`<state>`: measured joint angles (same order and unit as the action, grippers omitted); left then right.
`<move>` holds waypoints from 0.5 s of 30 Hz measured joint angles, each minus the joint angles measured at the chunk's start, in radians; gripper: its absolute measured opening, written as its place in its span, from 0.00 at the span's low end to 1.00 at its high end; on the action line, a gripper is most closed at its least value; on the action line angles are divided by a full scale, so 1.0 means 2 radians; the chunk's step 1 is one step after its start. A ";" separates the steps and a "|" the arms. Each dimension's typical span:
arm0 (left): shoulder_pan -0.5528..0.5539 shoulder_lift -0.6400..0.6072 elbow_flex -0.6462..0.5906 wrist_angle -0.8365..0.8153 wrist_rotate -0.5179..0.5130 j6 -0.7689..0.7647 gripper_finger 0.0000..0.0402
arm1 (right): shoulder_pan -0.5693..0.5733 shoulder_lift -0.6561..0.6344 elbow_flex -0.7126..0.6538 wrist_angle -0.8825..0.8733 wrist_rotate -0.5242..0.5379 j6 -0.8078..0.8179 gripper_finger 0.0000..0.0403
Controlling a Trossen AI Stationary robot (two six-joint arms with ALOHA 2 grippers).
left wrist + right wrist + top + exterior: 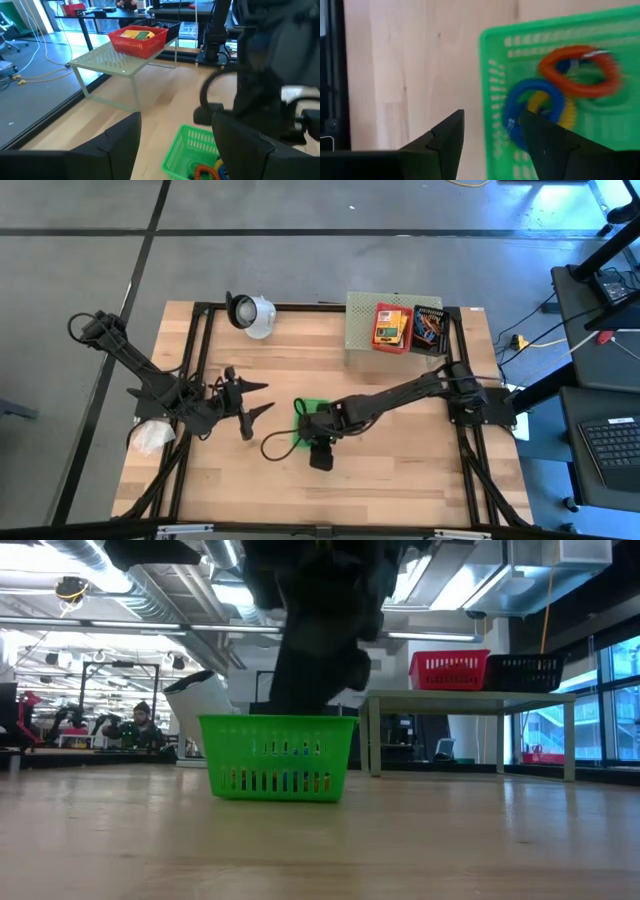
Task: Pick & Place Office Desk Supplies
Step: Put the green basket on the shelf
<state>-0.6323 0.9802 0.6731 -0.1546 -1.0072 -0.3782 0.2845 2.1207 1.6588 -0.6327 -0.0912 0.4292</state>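
Observation:
A green slotted basket (308, 407) stands on the wooden table near its middle. In it lie coiled loops: orange (580, 70), blue (510, 115) and yellow (568, 116). My right gripper (312, 430) hangs open over the basket, slanting down. In the right wrist view one finger is over the loops and the other is outside the basket's wall (487, 100); I see no touch. My left gripper (266, 398) is open and holds nothing, left of the basket and above the table. A crayon box (388, 330) lies in a red basket (140, 40) on the shelf.
A pale green perforated shelf (362, 330) stands at the far right and carries the red basket and a black basket (430, 328). A white round object (252, 313) lies at the far edge. A white crumpled thing (152, 438) is at the left edge.

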 joint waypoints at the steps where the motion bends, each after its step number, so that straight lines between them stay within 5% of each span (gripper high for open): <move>1: 0.000 0.000 0.000 0.000 0.001 0.000 0.59 | 0.000 0.006 0.000 0.005 -0.002 0.000 0.49; 9: 0.000 0.000 0.000 -0.001 0.006 0.002 0.59 | 0.000 0.034 0.000 0.002 -0.001 0.000 0.47; 15: 0.000 0.000 0.000 0.000 0.007 0.003 0.59 | 0.000 0.046 0.000 0.005 -0.002 -0.005 0.33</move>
<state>-0.6323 0.9806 0.6731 -0.1549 -0.9941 -0.3717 0.2854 2.2120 1.6592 -0.6220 -0.0945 0.4185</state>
